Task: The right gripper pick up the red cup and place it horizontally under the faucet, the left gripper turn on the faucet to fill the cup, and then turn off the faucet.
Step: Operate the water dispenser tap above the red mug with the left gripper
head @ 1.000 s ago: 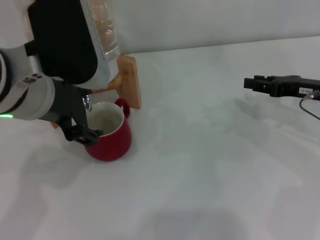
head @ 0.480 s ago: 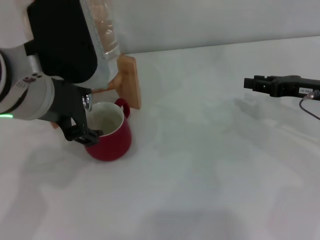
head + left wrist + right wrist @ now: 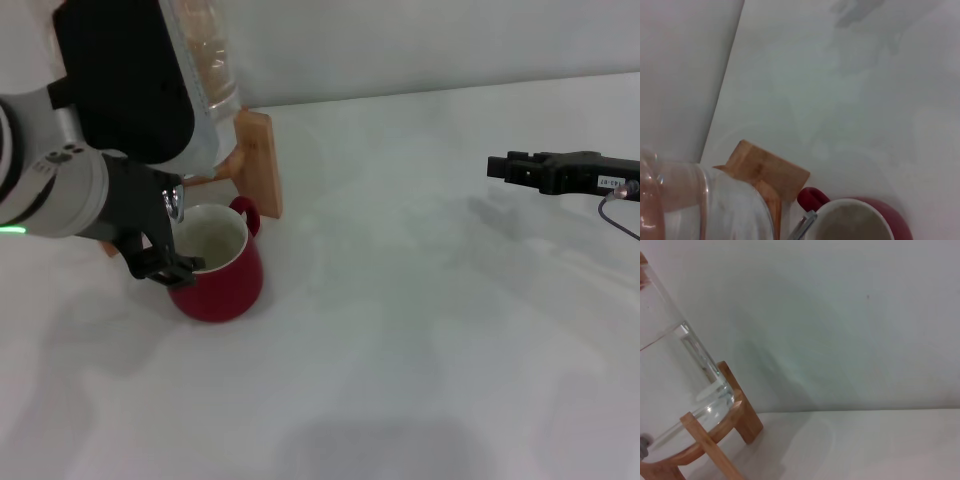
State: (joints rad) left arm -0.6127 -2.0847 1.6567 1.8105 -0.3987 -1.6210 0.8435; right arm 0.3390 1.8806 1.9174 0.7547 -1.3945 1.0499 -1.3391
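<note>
The red cup (image 3: 218, 268) stands upright on the white table with its handle toward the wooden stand, and its cream inside faces up. It sits right under the chrome faucet (image 3: 175, 205) that sticks out of the clear water jar (image 3: 205, 85). My left gripper (image 3: 172, 238) is at the faucet, just above the cup's near rim. The left wrist view shows the cup (image 3: 860, 222) and the faucet's lever (image 3: 803, 227) close below. My right gripper (image 3: 510, 168) hovers far off at the right, holding nothing.
The jar rests on a wooden stand (image 3: 260, 160) at the back left, also seen as the wooden stand (image 3: 715, 440) in the right wrist view. A grey wall runs behind the table. White table surface (image 3: 400, 330) stretches between the cup and the right arm.
</note>
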